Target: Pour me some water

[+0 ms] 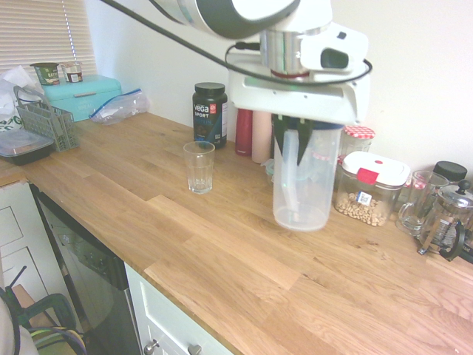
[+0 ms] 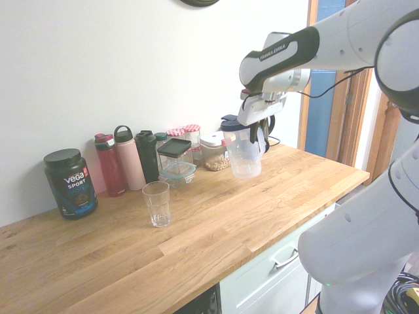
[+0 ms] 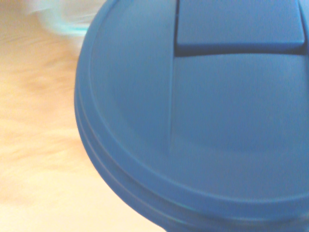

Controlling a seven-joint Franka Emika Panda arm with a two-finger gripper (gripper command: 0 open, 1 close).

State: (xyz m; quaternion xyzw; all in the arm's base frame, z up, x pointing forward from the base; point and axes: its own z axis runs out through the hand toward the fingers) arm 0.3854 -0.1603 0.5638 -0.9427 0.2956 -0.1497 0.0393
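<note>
A clear plastic water jug [image 1: 301, 185] with a dark blue lid [image 3: 203, 121] hangs upright from my gripper [image 1: 298, 137], which is shut on its handle near the rim. The jug [image 2: 245, 154] appears to be held slightly off the wooden worktop [image 1: 222, 251]. The water level inside is hard to make out. An empty drinking glass [image 1: 199, 167] stands upright on the worktop, well apart from the jug, toward the black tub. In the second exterior view the glass [image 2: 156, 203] is to the left of my gripper [image 2: 261, 128] and lower.
Along the wall stand a black Vega Sport tub [image 1: 210, 113], several bottles [image 2: 129, 157] and lidded jars [image 1: 369, 188]. A French press [image 1: 447, 220] and a glass mug [image 1: 417, 201] sit beyond the jars. A grey rack [image 1: 49, 123] and a teal box [image 1: 81, 95] are at the far end.
</note>
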